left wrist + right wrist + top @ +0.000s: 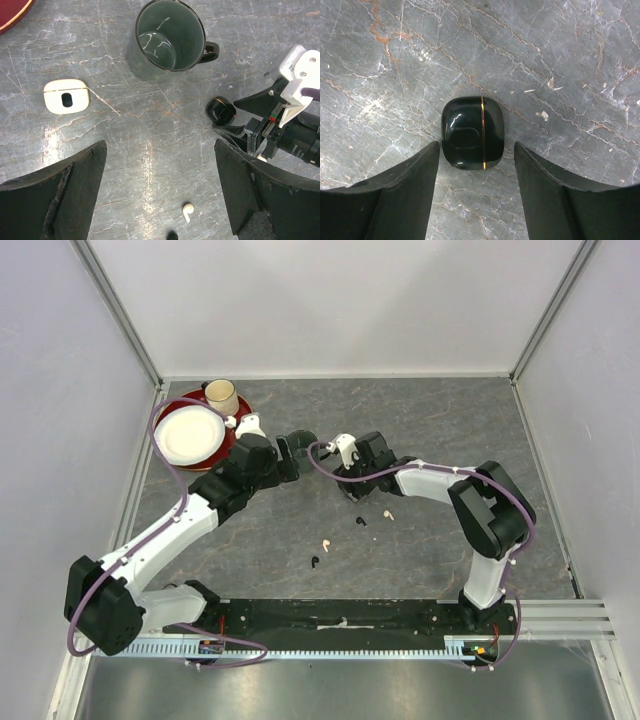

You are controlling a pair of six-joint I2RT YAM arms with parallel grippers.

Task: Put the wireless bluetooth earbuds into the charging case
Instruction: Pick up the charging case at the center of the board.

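The black charging case [472, 132], shut and with a gold seam, lies flat on the marble. My right gripper [476, 146] is open and straddles the case's near end, its left fingertip almost touching the case and a gap at its right fingertip. A white charging case [66, 96] lies shut to the left. My left gripper [160, 150] hovers wide open over bare table, holding nothing. Two white earbuds [389, 514] [325, 544] and two black earbuds [361, 521] [315, 561] lie loose in front of the arms. One white earbud [187, 211] shows below the left jaws.
A dark green mug [167, 40] stands upright just beyond the left gripper, handle toward the black case. At the back left a red plate [235, 435] carries a white dish [188, 433] and a cream cup [221, 395]. White walls enclose the table.
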